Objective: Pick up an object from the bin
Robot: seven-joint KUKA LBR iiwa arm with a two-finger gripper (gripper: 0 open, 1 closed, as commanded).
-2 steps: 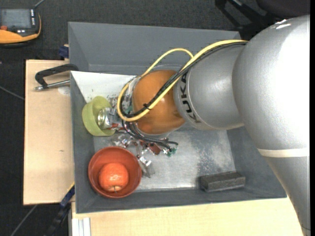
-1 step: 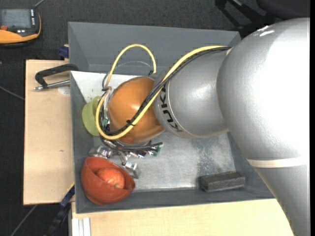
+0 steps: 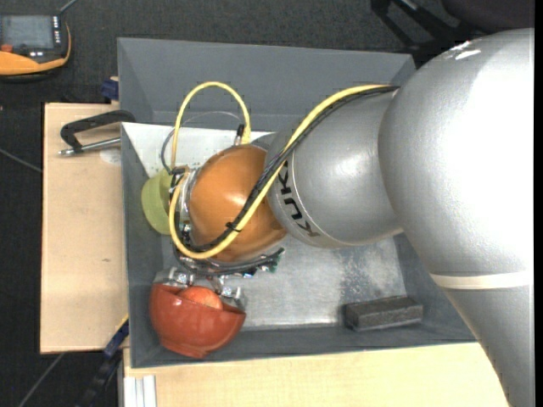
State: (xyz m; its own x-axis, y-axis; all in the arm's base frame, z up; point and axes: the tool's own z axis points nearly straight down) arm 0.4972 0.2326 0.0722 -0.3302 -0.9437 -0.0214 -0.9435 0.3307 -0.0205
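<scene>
My gripper (image 3: 204, 278) is low in the bin's front left corner, its metal end showing just under the arm's orange cover. It sits right on top of a red bowl, its open side toward the gripper, with a round orange-red thing in it; the bowl lies against the front wall. The gripper touches or nearly touches the red thing's upper edge. A pale green round thing (image 3: 154, 200) lies by the left wall, half hidden behind the orange cover.
A dark grey oblong block (image 3: 382, 313) lies near the front wall, to the right of the gripper. The arm and its yellow cable span the bin from the right and hide its middle and back.
</scene>
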